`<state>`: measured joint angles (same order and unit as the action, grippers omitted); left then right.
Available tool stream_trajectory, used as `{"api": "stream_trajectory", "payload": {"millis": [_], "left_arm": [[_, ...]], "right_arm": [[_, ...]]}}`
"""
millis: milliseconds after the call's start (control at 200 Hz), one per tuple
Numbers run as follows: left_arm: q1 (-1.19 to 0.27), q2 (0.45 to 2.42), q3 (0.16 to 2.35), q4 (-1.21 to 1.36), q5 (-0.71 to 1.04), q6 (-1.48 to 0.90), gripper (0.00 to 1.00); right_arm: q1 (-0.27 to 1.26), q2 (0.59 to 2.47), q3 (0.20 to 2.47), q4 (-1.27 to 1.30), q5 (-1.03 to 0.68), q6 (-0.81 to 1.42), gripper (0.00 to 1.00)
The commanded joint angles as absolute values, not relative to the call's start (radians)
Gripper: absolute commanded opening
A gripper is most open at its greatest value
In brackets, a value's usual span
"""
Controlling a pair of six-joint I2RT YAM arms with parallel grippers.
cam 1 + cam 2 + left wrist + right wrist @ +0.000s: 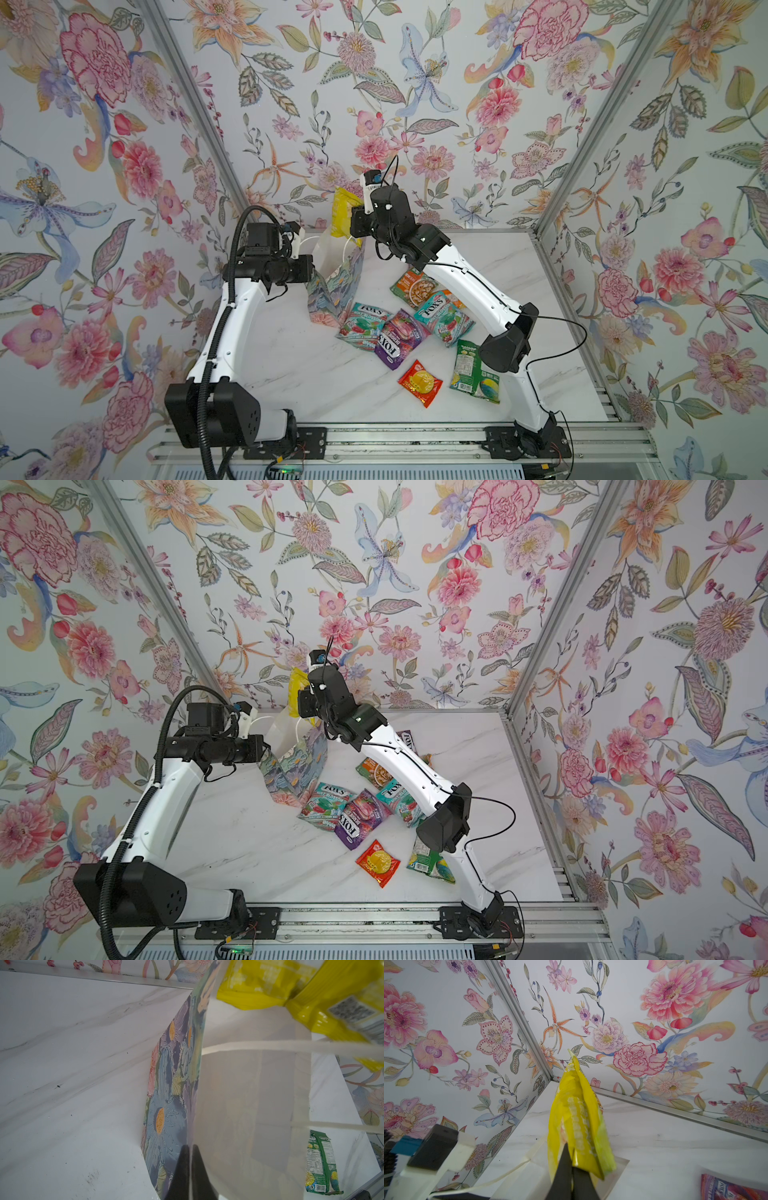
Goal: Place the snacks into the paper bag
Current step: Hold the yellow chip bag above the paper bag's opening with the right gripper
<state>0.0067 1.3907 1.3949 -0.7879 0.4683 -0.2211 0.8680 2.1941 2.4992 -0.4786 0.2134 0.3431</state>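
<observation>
Overhead, in both top views: glossy, crumpled yellow packet [344, 208] hangs from the right claw [352, 218], just above the mouth of the paper bag [336, 286], which has a blue-green floral print and a white inside. Other snacks [401, 336] lie on the worktop [291, 353], well apart from both claws. Left wrist: left claw [190, 1148] is pinched tight on the bag's wall. Right wrist: right claw is clamped on the packet's lower edge.

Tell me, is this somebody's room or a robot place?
Probably a robot test booth, not a home: a left arm and a right arm bolted to a metal rail, and flowered wall panels boxing in a marble-look table.
</observation>
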Motion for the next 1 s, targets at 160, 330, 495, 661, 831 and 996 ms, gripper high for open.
{"api": "stream_trajectory", "payload": {"millis": [160, 330, 495, 661, 831, 996], "left_arm": [[0.014, 1.396, 1.421, -0.792, 0.493, -0.205, 0.00], [0.014, 1.396, 1.420, -0.792, 0.497, -0.205, 0.00], [0.014, 1.397, 1.420, -0.790, 0.501, -0.207, 0.00], [0.014, 1.402, 1.422, -0.790, 0.503, -0.205, 0.00], [0.013, 1.405, 1.425, -0.787, 0.506, -0.209, 0.00], [0.014, 1.405, 1.424, -0.782, 0.512, -0.210, 0.00]], "right_arm": [[0.861, 2.238, 2.526, -0.415, 0.239, 0.366, 0.00], [0.865, 2.260, 2.526, -0.388, 0.230, 0.393, 0.00], [0.870, 2.274, 2.526, -0.367, 0.221, 0.426, 0.00], [0.875, 2.277, 2.528, -0.354, 0.206, 0.460, 0.00], [0.888, 2.276, 2.528, -0.343, 0.213, 0.471, 0.00], [0.901, 2.289, 2.525, -0.339, 0.222, 0.486, 0.00]]}}
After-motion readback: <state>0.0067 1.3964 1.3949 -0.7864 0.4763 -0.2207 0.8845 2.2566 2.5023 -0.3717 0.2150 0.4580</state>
